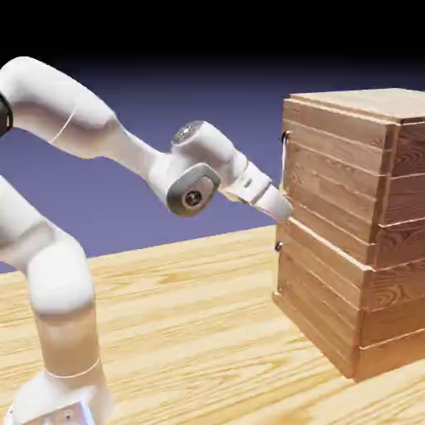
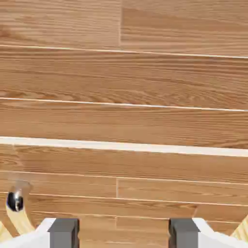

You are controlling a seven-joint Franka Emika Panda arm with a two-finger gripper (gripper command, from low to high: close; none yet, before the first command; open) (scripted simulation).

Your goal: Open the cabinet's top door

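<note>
— Which step is it?
— Approach, I judge: gripper (image 2: 124,233) spread wide, holding nothing, near the cabinet's top door (image 1: 336,178).
— Next?
— Reach the silver bar handle (image 1: 285,149), at the door's far left edge.

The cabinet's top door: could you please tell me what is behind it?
Nothing behind the top door can be seen: its planks cover the cabinet's inside in both views. Only its outer face shows, with the silver handle near one edge.

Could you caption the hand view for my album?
Open gripper facing the cabinet's wooden planks, dark knob off to one side.
</note>
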